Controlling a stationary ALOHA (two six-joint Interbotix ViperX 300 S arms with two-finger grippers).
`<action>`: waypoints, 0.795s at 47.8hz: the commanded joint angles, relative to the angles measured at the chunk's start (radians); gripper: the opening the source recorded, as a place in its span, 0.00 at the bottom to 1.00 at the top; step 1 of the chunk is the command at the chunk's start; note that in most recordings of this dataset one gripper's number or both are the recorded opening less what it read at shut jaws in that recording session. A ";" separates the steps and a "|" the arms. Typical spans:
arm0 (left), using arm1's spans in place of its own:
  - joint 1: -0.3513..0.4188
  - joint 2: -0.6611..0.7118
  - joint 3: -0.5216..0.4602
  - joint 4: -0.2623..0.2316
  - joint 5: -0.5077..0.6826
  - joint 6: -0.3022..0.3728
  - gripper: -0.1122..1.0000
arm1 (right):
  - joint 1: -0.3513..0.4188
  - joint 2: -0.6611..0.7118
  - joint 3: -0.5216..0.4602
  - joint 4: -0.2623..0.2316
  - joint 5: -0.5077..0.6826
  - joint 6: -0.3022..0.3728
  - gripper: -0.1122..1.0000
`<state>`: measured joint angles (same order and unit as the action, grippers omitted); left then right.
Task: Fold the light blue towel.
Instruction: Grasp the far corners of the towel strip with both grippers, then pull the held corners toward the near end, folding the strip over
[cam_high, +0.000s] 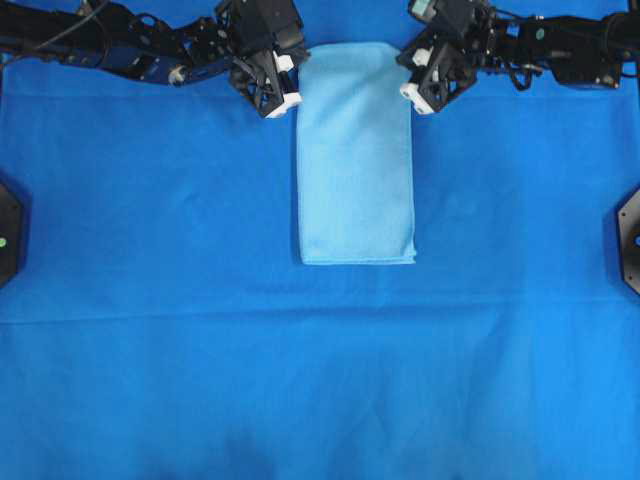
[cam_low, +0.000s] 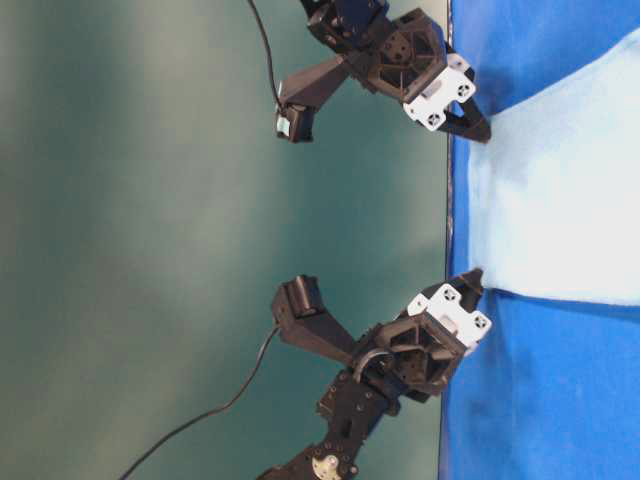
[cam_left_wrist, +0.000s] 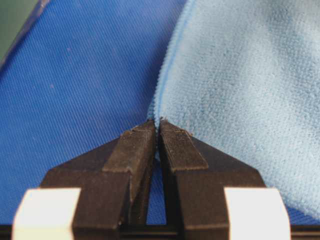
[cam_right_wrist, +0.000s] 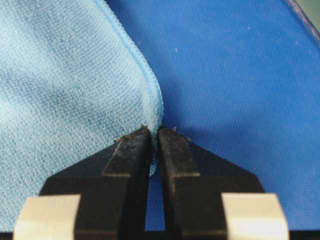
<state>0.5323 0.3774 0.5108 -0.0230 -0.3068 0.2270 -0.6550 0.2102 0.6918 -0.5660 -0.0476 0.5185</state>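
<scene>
While folded, light blue towel (cam_high: 356, 160) is pinched by both tools.

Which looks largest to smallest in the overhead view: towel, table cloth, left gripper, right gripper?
1. Table cloth, filling nearly the whole view.
2. Towel, a long folded strip.
3. Left gripper and right gripper: about alike, so no ranking between them.

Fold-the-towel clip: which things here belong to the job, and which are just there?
In the job:
- pale sky-blue microfibre towel, already folded to a long rectangle
- left gripper, pinching its edge
- right gripper, pinching the opposite edge

Just there:
- deep royal-blue table cloth
</scene>
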 joint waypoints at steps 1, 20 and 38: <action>0.012 -0.058 -0.028 0.000 0.009 0.014 0.12 | -0.008 -0.044 -0.008 0.002 0.009 0.000 0.16; 0.041 -0.132 -0.049 0.000 0.063 0.044 0.12 | -0.009 -0.118 -0.049 -0.012 0.089 -0.014 0.16; 0.009 -0.175 -0.014 0.000 0.100 0.044 0.12 | 0.023 -0.172 -0.040 -0.017 0.104 -0.005 0.16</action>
<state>0.5568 0.2546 0.5001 -0.0230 -0.2132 0.2730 -0.6504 0.0844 0.6581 -0.5814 0.0522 0.5123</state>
